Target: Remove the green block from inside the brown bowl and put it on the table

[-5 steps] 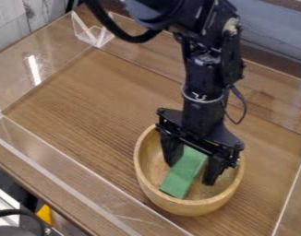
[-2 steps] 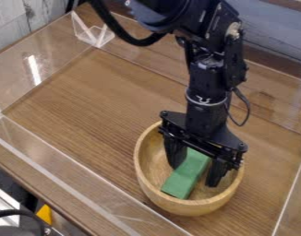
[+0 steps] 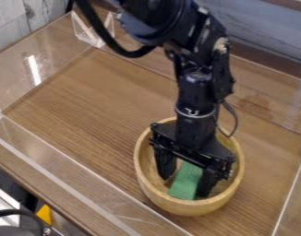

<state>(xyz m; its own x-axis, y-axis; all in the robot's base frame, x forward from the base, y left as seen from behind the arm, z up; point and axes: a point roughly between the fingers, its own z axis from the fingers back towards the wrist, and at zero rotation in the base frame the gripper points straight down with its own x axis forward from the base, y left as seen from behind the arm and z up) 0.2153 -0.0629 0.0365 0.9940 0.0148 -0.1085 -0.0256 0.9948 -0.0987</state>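
Wood-grain table (image 3: 79,111), clear acrylic walls at its edges, carries 1 brown bowl (image 3: 143,175) near the front. Green block (image 3: 186,182) obs inside bowl, partly hidden by the hand (image 3: 191,164); not yet out on table. Hand is down in the bowl w/ jaws spread wide, one either side of the block's upper part; no grip seen, nothing held. Contact betw jaws and block can't be confirmed from this angle. Risks, in insp's judgement: (1) jaws close too high or off-centre, cause: block is flat and lies low, so tips may slide over its top edge; (2) block turns or skids on the curved bowl floor, cause: one jaw touching first; (3) jaw or knuckle catches the rim and drags or tips the bowl, cause: wide spread w/ little side room; (4) block knocks the rim on exit and drops back, cause: lift too low or grip near one end; (5) drop on table from height, cause: early release. Count: hand, qty 1; green block, qty 1; brown bowl, qty 1; table, qty 1; yellow item (image 3: 44,213) at lower left corner, qty 1, ident unclear; clear bracket (image 3: 94,29) at far left, qty 1, purpose unk
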